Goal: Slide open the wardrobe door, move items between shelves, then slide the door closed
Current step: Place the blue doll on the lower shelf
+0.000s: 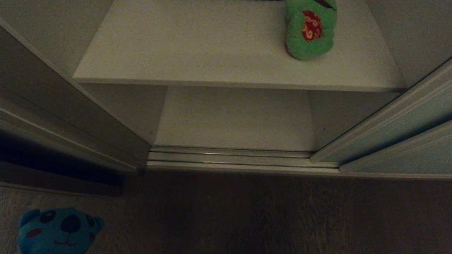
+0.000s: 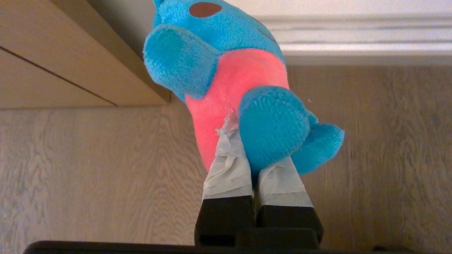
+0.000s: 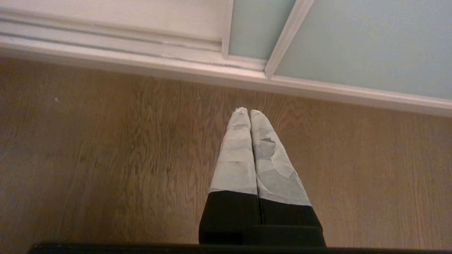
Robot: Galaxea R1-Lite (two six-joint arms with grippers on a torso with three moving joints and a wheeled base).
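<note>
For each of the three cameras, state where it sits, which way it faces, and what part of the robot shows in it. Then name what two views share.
Head view: up on the robot's head, facing forward and down into the open wardrobe; green frog on the upper shelf; no arm shows.
Left wrist view: behind the left gripper, facing the wooden floor; fingers shut on the blue bear.
Right wrist view: behind the right gripper, shut and empty, facing floor and sliding wardrobe door.
Shared: head and left wrist both show the bear.

Dim, murky head view with deep shadow at left; bright, evenly lit wrist views.
</note>
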